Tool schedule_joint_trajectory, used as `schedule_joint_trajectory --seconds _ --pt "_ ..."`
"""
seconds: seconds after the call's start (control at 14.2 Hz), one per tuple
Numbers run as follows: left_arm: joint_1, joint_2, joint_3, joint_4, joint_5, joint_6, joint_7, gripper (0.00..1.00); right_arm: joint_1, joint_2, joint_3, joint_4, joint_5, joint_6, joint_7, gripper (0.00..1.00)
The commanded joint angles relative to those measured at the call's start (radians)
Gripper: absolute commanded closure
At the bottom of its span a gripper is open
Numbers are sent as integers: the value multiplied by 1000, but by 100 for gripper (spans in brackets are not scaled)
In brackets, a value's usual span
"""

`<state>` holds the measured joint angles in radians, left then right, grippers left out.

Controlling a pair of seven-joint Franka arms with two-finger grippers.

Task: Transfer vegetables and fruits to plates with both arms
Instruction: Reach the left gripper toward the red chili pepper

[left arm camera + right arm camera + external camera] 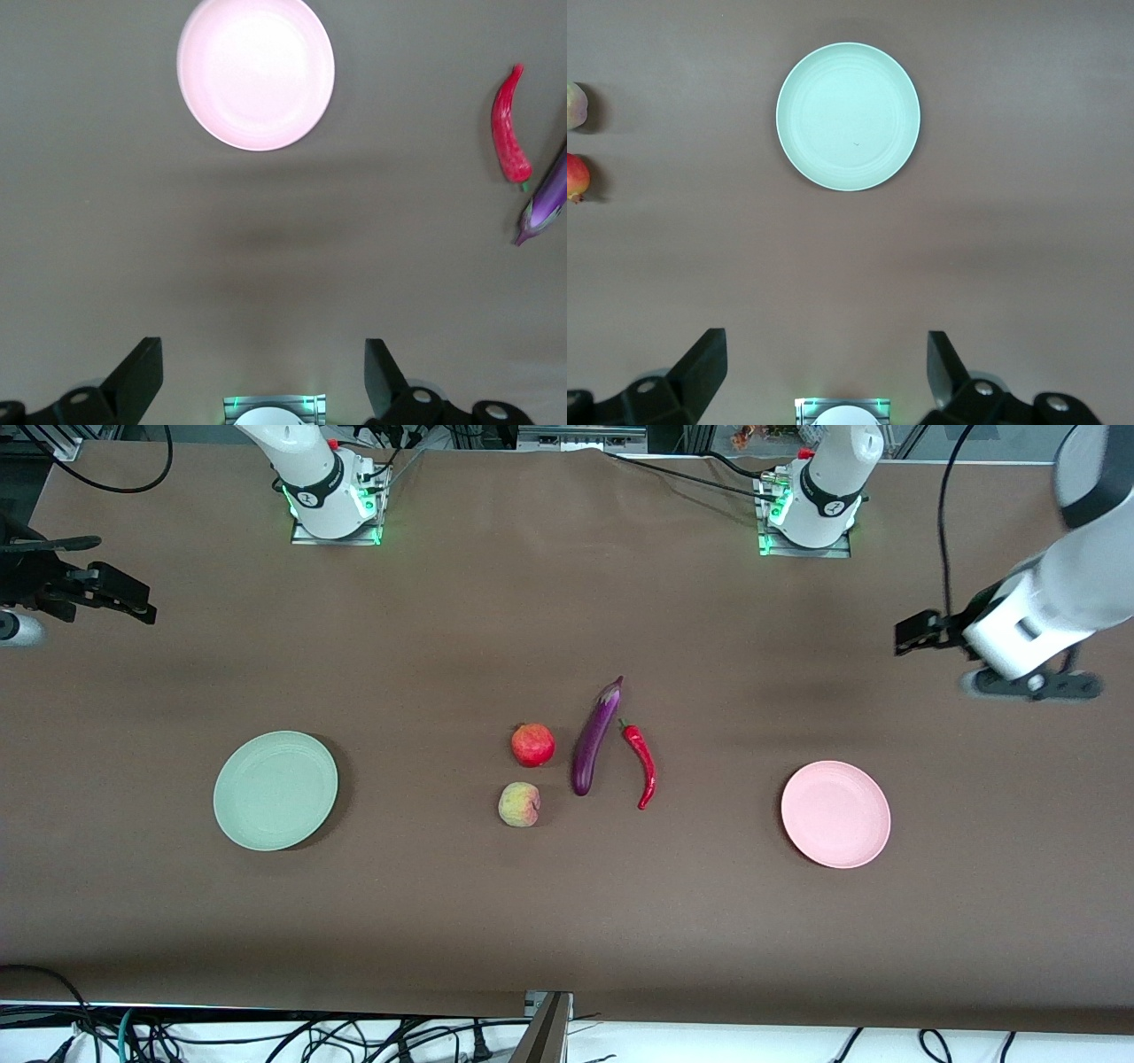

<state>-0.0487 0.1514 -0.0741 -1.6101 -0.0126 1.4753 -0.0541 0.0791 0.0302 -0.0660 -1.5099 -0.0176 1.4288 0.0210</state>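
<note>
A purple eggplant (595,737) and a red chili pepper (641,764) lie side by side mid-table. A red pomegranate-like fruit (532,745) and a yellow-green peach (519,804) lie beside the eggplant, toward the right arm's end. The pale green plate (275,790) and pale pink plate (835,813) are both bare. My left gripper (921,633) hangs open and empty over bare cloth at the left arm's end; its wrist view shows the pink plate (256,73), chili (508,126) and eggplant (547,199). My right gripper (124,593) hangs open and empty at the right arm's end; its view shows the green plate (848,116), peach (574,106) and pomegranate (575,177).
A brown cloth (567,921) covers the table. The right arm's base (332,500) and the left arm's base (811,509) stand at the table's edge farthest from the front camera. Cables (266,1036) hang below the edge nearest to it.
</note>
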Motion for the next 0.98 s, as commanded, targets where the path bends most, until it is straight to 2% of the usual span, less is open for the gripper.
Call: schedule_joint_trajectory --seconds 0.0,0.14,0.42,0.7,0.91 --pt "-59 152 -3 61 -30 47 -29 0 -12 2 8 13 -13 -2 -18 0" --pt "-92 259 -3 85 -76 165 -122 0 -12 2 8 13 -12 1 -13 0" --pt "-248 472 -3 136 -87 425 -450 0 -13 8 8 13 -10 8 -10 0" --pt "-410 574 4 121 -72 695 -827 0 -10 34 8 11 -13 18 -9 0" --pt "-459 649 5 119 -70 801 -895 0 -10 88 8 11 -21 39 -9 0"
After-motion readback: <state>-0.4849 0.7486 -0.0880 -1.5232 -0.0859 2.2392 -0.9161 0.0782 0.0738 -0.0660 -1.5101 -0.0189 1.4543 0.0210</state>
